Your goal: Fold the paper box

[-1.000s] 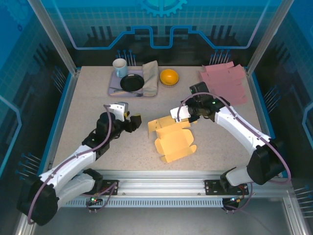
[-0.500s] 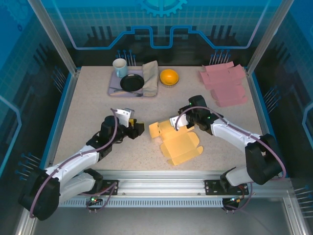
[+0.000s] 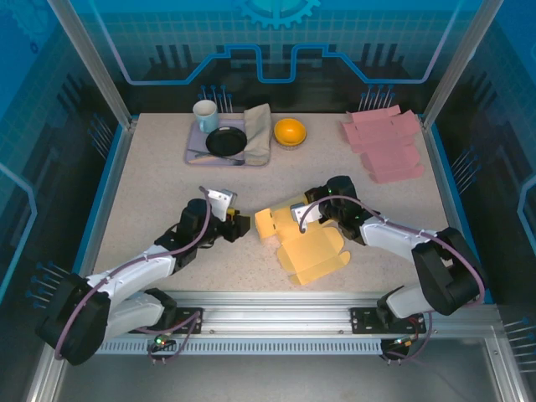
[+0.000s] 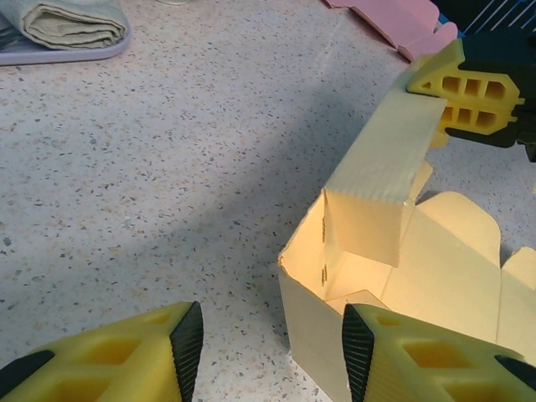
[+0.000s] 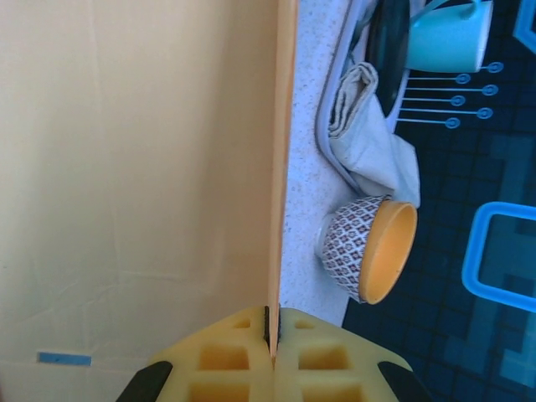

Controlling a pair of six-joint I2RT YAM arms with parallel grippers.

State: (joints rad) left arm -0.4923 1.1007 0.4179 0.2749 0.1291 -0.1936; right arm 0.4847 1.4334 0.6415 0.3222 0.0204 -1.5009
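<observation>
The yellow paper box (image 3: 311,251) lies partly folded at the table's middle, with one wall raised and its flaps spread flat toward the front. My right gripper (image 3: 299,214) is shut on the top edge of the raised wall (image 5: 134,167), the thin card pinched between its fingers (image 5: 234,360). My left gripper (image 3: 241,224) sits at the box's left end. Its jaws (image 4: 272,352) are open just short of the box's near corner wall (image 4: 310,335); the left pad (image 4: 186,347) stands clear of the card. The right gripper (image 4: 465,92) shows at the top right of the left wrist view, holding the raised wall (image 4: 381,176).
At the back left a grey tray (image 3: 194,152) carries a mug (image 3: 205,115), a black dish (image 3: 226,141) and a folded cloth (image 3: 258,130). An orange bowl (image 3: 290,131) stands beside it. Flat pink box blanks (image 3: 385,142) lie at the back right.
My left gripper has moved right up to the box's left end and narrowed its jaws. My right gripper has come nearer and lower with the wall still pinched, shifting the box slightly.
</observation>
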